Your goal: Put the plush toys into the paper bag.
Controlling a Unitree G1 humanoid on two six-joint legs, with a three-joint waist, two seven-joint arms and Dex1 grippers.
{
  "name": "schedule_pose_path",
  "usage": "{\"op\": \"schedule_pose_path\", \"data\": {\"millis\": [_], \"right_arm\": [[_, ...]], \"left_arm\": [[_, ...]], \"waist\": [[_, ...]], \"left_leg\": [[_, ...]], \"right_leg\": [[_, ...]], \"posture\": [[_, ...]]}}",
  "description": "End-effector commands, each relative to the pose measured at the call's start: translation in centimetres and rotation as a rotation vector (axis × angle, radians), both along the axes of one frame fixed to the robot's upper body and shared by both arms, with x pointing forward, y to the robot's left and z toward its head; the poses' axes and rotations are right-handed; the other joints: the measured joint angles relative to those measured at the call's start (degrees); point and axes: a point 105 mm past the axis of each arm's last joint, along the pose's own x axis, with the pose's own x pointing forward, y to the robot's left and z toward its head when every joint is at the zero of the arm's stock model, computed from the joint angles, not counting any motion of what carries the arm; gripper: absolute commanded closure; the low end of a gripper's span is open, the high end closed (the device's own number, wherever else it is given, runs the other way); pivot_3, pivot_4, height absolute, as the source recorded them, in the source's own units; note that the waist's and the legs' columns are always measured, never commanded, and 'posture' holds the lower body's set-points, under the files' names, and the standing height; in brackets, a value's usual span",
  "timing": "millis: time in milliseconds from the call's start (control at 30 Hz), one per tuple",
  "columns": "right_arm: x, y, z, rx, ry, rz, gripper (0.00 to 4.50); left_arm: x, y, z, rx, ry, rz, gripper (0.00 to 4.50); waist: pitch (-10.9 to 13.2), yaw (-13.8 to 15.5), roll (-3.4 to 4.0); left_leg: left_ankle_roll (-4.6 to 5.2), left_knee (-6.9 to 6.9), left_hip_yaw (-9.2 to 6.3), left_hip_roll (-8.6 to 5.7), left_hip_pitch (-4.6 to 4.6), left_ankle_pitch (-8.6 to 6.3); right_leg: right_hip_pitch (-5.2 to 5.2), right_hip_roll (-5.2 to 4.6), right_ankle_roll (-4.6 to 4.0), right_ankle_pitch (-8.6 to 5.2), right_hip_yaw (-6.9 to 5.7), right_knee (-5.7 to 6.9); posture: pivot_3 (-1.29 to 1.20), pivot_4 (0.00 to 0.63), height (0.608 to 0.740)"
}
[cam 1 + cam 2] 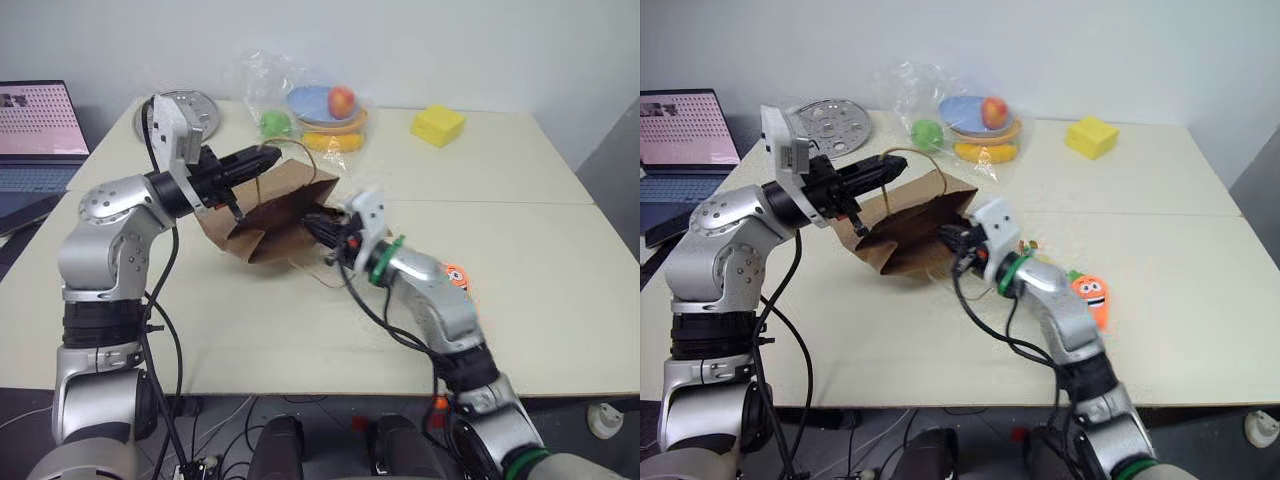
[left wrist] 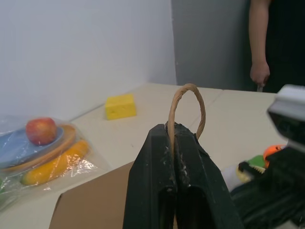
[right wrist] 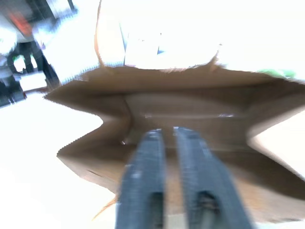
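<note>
My left gripper (image 2: 177,143) clamps the paper bag's handle (image 2: 187,112), holding the mouth wide; my right gripper (image 3: 167,138), fingers slightly apart and empty, must clear the rim squarely.

Cream table (image 1: 1160,190), two tops joined at a seam, is carrying: a yellow block (image 1: 1091,136) at the far right; a clear plastic bag of fruit (image 1: 965,125) at far centre; a round metal disc (image 1: 832,121) far left. An orange carrot plush (image 1: 1092,296) is lying near the right front, and a brown paper bag (image 1: 905,235) is resting tilted at centre, mouth facing my right gripper.
</note>
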Motion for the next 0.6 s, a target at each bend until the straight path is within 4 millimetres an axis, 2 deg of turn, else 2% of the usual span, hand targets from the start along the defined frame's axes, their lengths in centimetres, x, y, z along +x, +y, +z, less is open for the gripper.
{"op": "schedule_pose_path", "data": {"millis": [33,133,267,433,600], "right_arm": [[-1.7,-2.5,2.6,0.041,-0.065,-0.059,2.57],[-1.7,-5.1,1.1,-0.034,-0.022,-0.190,1.50],[-1.3,-7.7,-3.9,-0.213,0.140,-0.343,0.17],[-1.0,-8.4,-7.5,-0.361,0.215,-0.394,0.08],[-0.4,-8.6,-8.3,-0.394,0.207,-0.428,0.08]], "left_arm": [[-0.6,-0.4,1.2,0.011,-0.054,-0.020,4.50],[-0.5,-0.6,1.2,0.017,-0.052,-0.024,4.50],[-0.5,-1.0,1.2,0.020,-0.047,-0.042,4.50],[-0.7,-1.7,1.1,0.022,-0.031,-0.068,4.50],[-0.8,-1.7,1.2,0.026,-0.030,-0.066,4.50]], "waist": [[0.00,-0.07,0.00],[0.00,-0.35,0.00],[-0.01,-0.32,-0.01],[-0.01,-0.33,-0.01],[-0.01,-0.32,-0.01]], "left_leg": [[0.00,0.01,0.03,0.00,0.01,0.00],[0.00,0.01,0.05,0.02,0.05,0.00],[0.01,0.01,0.05,0.01,0.08,0.00],[0.01,0.02,0.09,0.00,0.08,0.01],[0.01,0.02,0.08,0.00,0.07,0.00]], "right_leg": [[0.00,0.00,0.00,0.00,0.02,0.00],[0.00,0.01,0.00,0.00,0.04,-0.01],[0.01,0.02,-0.26,-0.16,0.03,0.03],[-0.01,0.02,-0.28,-0.18,0.08,0.02],[-0.01,0.03,-0.27,-0.19,0.08,0.00]], "posture": [[0.00,0.150,0.740],[0.00,0.150,0.740],[0.00,0.150,0.740],[0.00,0.150,0.740],[0.00,0.150,0.740]]}}
